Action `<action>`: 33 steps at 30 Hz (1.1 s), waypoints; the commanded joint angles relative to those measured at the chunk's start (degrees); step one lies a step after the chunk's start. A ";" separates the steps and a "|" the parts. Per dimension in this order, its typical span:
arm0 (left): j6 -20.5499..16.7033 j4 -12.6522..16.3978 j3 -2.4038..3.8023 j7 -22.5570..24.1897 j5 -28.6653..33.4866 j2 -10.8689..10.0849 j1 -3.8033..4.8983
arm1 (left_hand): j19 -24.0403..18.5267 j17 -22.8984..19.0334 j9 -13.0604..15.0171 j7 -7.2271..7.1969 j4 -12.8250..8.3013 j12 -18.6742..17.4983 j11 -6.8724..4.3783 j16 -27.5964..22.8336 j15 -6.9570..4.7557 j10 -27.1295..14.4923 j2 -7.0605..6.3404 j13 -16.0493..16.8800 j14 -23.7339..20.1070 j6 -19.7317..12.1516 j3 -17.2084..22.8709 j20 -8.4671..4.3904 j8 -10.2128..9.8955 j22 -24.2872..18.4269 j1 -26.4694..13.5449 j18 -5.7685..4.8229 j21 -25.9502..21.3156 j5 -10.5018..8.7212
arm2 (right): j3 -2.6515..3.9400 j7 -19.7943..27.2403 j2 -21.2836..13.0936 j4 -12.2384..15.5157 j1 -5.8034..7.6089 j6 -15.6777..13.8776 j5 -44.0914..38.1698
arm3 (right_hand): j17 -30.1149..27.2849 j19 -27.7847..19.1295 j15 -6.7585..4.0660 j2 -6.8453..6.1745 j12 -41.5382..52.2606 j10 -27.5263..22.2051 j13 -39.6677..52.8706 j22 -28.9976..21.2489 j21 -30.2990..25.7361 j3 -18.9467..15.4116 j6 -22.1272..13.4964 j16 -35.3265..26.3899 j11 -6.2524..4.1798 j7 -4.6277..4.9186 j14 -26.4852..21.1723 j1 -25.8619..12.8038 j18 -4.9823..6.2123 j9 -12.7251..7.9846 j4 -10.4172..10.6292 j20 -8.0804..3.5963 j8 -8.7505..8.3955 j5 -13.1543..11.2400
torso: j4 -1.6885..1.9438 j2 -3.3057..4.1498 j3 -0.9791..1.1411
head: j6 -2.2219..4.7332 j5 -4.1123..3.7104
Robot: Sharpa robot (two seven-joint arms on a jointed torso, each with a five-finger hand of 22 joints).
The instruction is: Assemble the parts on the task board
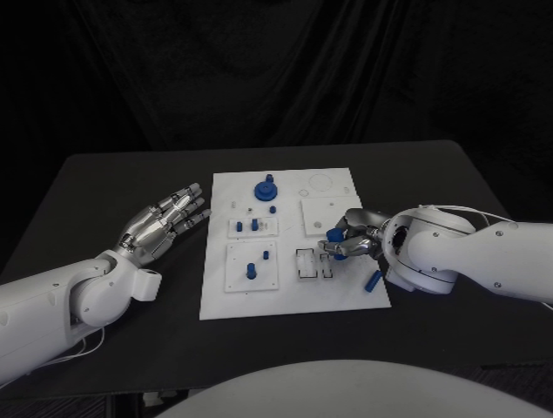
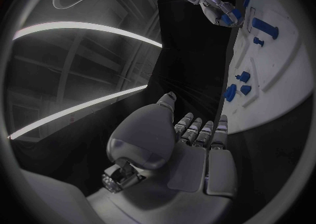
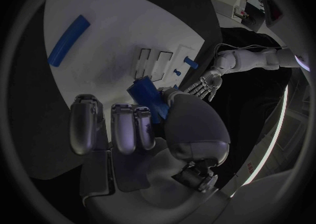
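Over the board's right half: right hand (image 1: 352, 237) holds a blue part (image 1: 336, 235), pinched between thumb and curled fingers; right wrist view shows the same part (image 3: 150, 100) as a blocky oblong sticking out past the fingertips.
Key relation: white slotted fixture (image 1: 312, 262) sits on the task board (image 1: 289, 300) just toward the robot and slightly to its left of the held part, close but apart. Judgement: that's the likely seat, a short move down and in.
Part axis: hard to read in the head view; in the wrist view the long axis runs out from the palm toward the board.
Loose bar: blue bar (image 1: 373, 279) lies flat near the board's right edge, tilted, just robot-side of the right hand; seen again at (image 3: 68, 40). Judgement: could get brushed as the hand comes down.
Left hand: left hand (image 1: 165, 222) hovers off the board's left edge, fingers spread and straight, holding nothing. Well apart from the fixture; right hand is clearly the nearer one.
Already seated: tall blue peg piece (image 1: 265, 189) at the far side of the board; small blue pegs (image 1: 245, 225) upright in the middle-left plate; two more pegs (image 1: 265, 255) in the near-left plate.
Surface: flat white board on a black table (image 1: 125, 174), matte, no visible clamps.
Room: black curtain behind the table; open table around the board on all sides, so approach room looks fine.
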 commanded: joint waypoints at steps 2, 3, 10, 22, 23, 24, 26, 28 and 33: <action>0.89 0.07 0.06 1.70 0.30 0.12 -0.08 | -0.03 -0.04 0.02 0.25 -0.02 -0.15 -0.27 0.22 0.26 -0.13 -0.13 -0.05 -0.30 0.02 0.37 0.51 -0.05 -0.10 0.37 1.18 0.18 0.27 | 0.03 -2.95 0.79 -0.06 0.20 4.27 4.97 | 5.33 0.57 0.24 0.39 0.15 6.07 15.08 10.93 -1.00 -0.88 -0.82 -0.82 0.01 0.01 3.96 -2.38 1.25 0.31 0.02 -0.19 0.76 -1.31 | -0.01 -0.10 -0.10 | -0.01 0.07; 0.91 0.06 0.06 1.68 0.30 0.13 -0.08 | -0.03 -0.04 0.02 0.25 -0.02 -0.15 -0.27 0.22 0.26 -0.13 -0.13 -0.05 -0.30 0.02 0.37 0.51 -0.05 -0.10 0.37 1.18 0.18 0.27 | 0.03 -3.25 0.99 -0.12 0.22 4.74 5.08 | 5.31 0.56 0.24 0.39 0.15 6.07 15.08 10.93 -1.03 -0.90 -0.83 -0.83 0.01 0.00 3.95 -2.43 1.25 0.32 0.02 -0.19 0.77 -1.32 | 0.00 -0.09 -0.10 | -0.01 0.07; 1.12 0.05 0.06 1.44 0.30 0.21 -0.08 | -0.02 -0.03 0.05 0.37 -0.04 -0.12 -0.27 0.23 0.26 -0.12 -0.13 -0.04 -0.30 0.17 0.45 0.52 -0.01 -0.10 0.32 1.19 0.19 0.29 | 0.03 -4.41 2.61 -0.85 0.39 6.45 5.48 | 3.26 -0.24 0.16 0.31 0.15 6.07 15.08 10.27 -2.99 -1.92 -1.18 -2.09 -0.08 -0.12 3.44 -4.25 1.69 0.72 -0.01 -0.24 1.59 -1.48 | 0.14 -0.01 -0.07 | -0.01 0.01; 1.40 0.13 0.06 1.07 0.30 0.20 -0.08 | 0.00 -0.03 0.14 0.76 -0.07 0.03 -0.17 0.24 0.24 -0.04 -0.14 0.00 -0.28 0.68 0.67 0.55 0.13 -0.12 0.15 1.23 0.20 0.29 | 0.03 -5.27 4.18 -2.14 0.71 7.51 5.58 | -1.49 -2.16 0.47 0.19 0.15 6.07 15.08 8.57 -8.01 -5.73 -4.15 -5.42 0.33 0.34 2.04 -7.80 2.59 1.48 -0.08 -0.01 2.78 -4.47 | 0.11 0.08 -0.07 | -0.01 0.49; 1.42 0.14 0.06 1.04 0.30 0.19 -0.08 | 0.00 -0.03 0.14 0.76 -0.07 0.03 -0.17 0.24 0.24 -0.04 -0.14 0.00 -0.28 0.68 0.67 0.55 0.13 -0.12 0.15 1.23 0.20 0.29 | 0.03 -5.22 4.24 -2.21 0.71 7.36 5.58 | -2.08 -2.39 0.54 0.28 0.15 6.07 15.08 8.36 -8.62 -6.11 -4.46 -5.84 0.39 0.41 1.86 -7.95 2.70 1.53 -0.08 0.04 2.87 -5.29 | 0.08 0.09 -0.06 | -0.01 0.60; 1.44 0.15 0.06 1.01 0.30 0.18 -0.08 | 0.00 -0.02 0.16 0.92 -0.09 0.06 -0.13 0.25 0.22 -0.02 -0.16 0.00 -0.26 0.79 0.74 0.56 0.17 -0.12 0.09 1.24 0.20 0.28 | 0.03 -5.16 4.30 -2.29 0.72 7.17 5.58 | -2.74 -2.64 0.60 0.38 0.15 6.07 15.08 8.14 -9.27 -6.45 -4.77 -6.30 0.45 0.48 1.64 -8.11 2.83 1.57 -0.07 0.08 2.95 -6.12 | 0.07 0.09 -0.06 | -0.01 0.65; 1.47 0.16 0.06 0.96 0.30 0.16 -0.08 | 0.00 -0.02 0.19 1.05 -0.12 0.09 -0.10 0.25 0.21 0.00 -0.17 0.01 -0.27 0.93 0.80 0.56 0.21 -0.14 0.05 1.26 0.20 0.30 | 0.03 -4.99 4.40 -2.43 0.73 6.72 5.58 | -4.62 -3.41 0.79 0.81 0.15 6.07 15.08 7.41 -11.31 -7.77 -5.93 -7.75 0.70 0.74 1.01 -8.83 3.16 1.73 -0.04 0.31 3.33 -9.17 | 0.09 0.10 -0.06 | -0.01 0.70; 1.50 0.16 0.06 0.89 0.30 0.15 -0.08 | 0.00 -0.02 0.19 1.05 -0.12 0.09 -0.10 0.25 0.21 0.00 -0.17 0.01 -0.27 0.93 0.80 0.56 0.21 -0.14 0.05 1.26 0.20 0.30 | 0.03 -4.85 4.49 -2.56 0.74 6.33 5.58 | -5.35 -3.63 0.95 1.12 0.15 6.07 15.08 7.06 -12.25 -9.02 -6.91 -8.40 0.84 0.92 0.82 -9.52 3.29 1.95 0.00 0.43 3.85 -11.47 | 0.10 0.09 -0.07 | -0.01 0.74; 1.64 0.11 0.06 0.72 0.30 0.20 -0.08 | 0.02 -0.01 0.21 1.20 -0.14 0.14 -0.07 0.26 0.21 0.03 -0.18 0.02 -0.24 1.06 0.86 0.57 0.24 -0.13 0.01 1.27 0.21 0.30 | 0.03 -4.67 4.77 -2.84 0.78 6.14 5.58 | -7.88 -4.29 1.13 2.00 -1.37 4.59 13.71 5.95 -15.25 -13.78 -8.77 -10.66 1.04 1.12 0.17 -13.29 3.71 2.56 0.08 0.64 5.79 -18.76 | 0.08 0.07 -0.12 | -0.01 0.87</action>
